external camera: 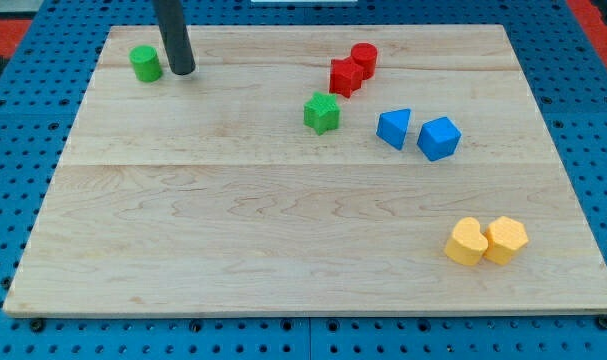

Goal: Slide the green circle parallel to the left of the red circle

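Observation:
The green circle (145, 63) stands near the board's top left corner. My tip (183, 71) moves over the board just to the right of it, a small gap apart. The red circle (364, 58) stands at the top middle, far to the right of my tip. A red star-like block (344, 77) touches the red circle at its lower left. A green star-like block (322, 113) lies below the red pair.
A blue triangle-like block (394, 128) and a blue cube-like block (439, 138) sit right of centre. Two yellow blocks (467, 242) (506, 239) touch each other at the bottom right. The wooden board (233, 250) lies on a blue pegboard.

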Controlling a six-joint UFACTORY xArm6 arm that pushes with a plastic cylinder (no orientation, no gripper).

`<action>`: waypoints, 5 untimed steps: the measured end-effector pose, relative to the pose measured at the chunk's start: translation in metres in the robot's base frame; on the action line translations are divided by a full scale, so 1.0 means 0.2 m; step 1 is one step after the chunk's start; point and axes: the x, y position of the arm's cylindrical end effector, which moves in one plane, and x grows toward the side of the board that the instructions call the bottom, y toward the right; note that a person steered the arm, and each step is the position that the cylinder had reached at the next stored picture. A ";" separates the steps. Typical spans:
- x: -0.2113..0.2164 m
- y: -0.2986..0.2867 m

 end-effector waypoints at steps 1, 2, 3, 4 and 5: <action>0.02 -0.08; 0.26 -0.05; 0.58 0.42; 0.73 0.97; 0.55 1.13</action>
